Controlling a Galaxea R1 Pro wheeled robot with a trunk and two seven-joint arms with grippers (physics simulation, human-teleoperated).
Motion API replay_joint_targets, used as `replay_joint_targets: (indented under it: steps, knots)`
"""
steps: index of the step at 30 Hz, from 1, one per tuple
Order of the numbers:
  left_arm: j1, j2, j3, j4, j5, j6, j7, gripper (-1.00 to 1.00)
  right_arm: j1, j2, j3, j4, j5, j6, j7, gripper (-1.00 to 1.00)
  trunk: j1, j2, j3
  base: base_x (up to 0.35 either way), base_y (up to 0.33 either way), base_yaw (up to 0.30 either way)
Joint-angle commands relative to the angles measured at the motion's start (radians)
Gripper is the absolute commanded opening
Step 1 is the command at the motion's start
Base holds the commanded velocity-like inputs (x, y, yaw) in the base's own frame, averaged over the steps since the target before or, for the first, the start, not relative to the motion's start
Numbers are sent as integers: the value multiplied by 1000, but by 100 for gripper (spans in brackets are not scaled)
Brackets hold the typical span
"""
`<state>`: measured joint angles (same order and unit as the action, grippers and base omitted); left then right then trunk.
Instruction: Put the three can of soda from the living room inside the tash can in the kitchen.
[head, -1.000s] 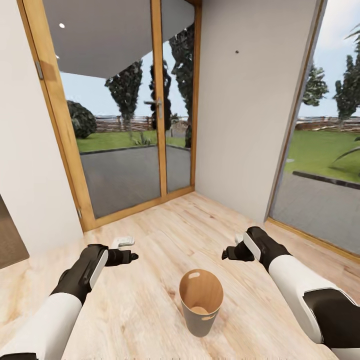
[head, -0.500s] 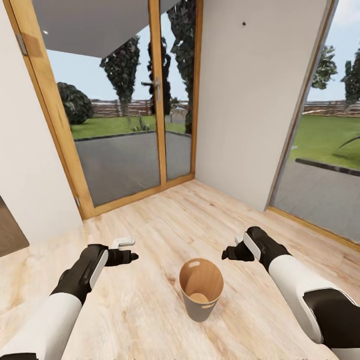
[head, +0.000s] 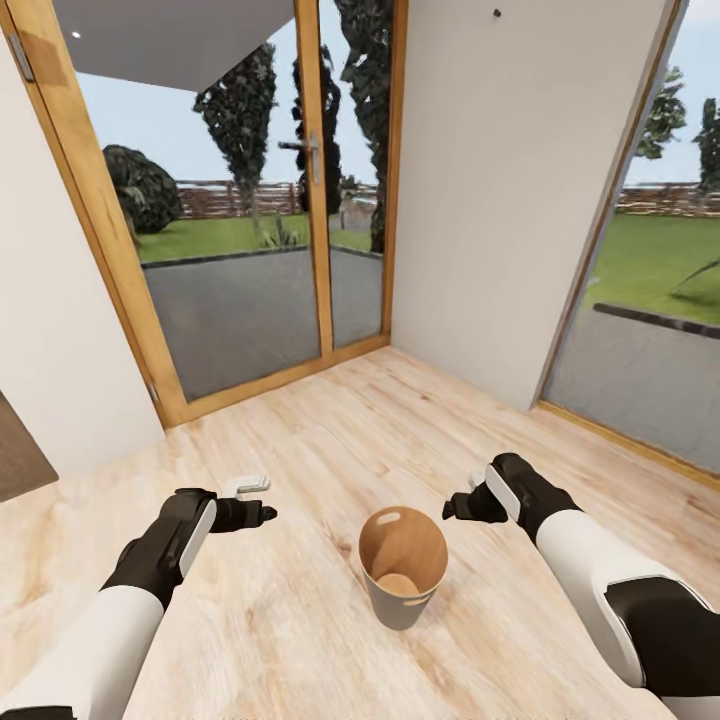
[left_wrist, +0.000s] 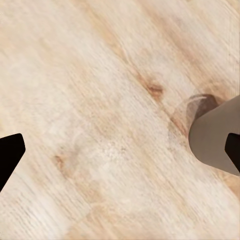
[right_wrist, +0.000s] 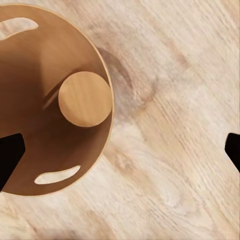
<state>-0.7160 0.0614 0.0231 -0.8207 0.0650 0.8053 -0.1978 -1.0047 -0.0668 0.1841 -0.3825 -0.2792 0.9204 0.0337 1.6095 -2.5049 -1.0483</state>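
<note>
One tash can (head: 403, 580) on pale wood floor (head: 320, 440), between two outstretched arms — round, grey outside, brown wood-toned inside, two slot handles near rim, nothing in it. Left gripper (head: 262, 500) and right gripper (head: 457, 497) hover either side, apart from it, both spread wide, holding nothing. Glass doors (head: 240, 200) in wooden frames beyond — garden outside.
</note>
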Motion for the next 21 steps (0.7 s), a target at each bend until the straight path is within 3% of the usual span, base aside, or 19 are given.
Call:
replay_joint_targets:
  steps: [1, 9, 21]
  knots:
    - [0, 0, 0, 0, 0, 0, 0, 100, 0, 0, 0, 0, 0, 0, 0, 100, 0, 0, -2, 76, 60, 0]
    - [0, 0, -1, 0, 0, 0, 1, 100, 0, 2, 12, 0, 0, 0, 0, 100, 0, 0, -14, 112, 132, 0]
    - [1, 0, -2, -1, 1, 0, 2, 100, 0, 2, 14, 0, 0, 0, 0, 100, 0, 0, -33, 17, 21, 0]
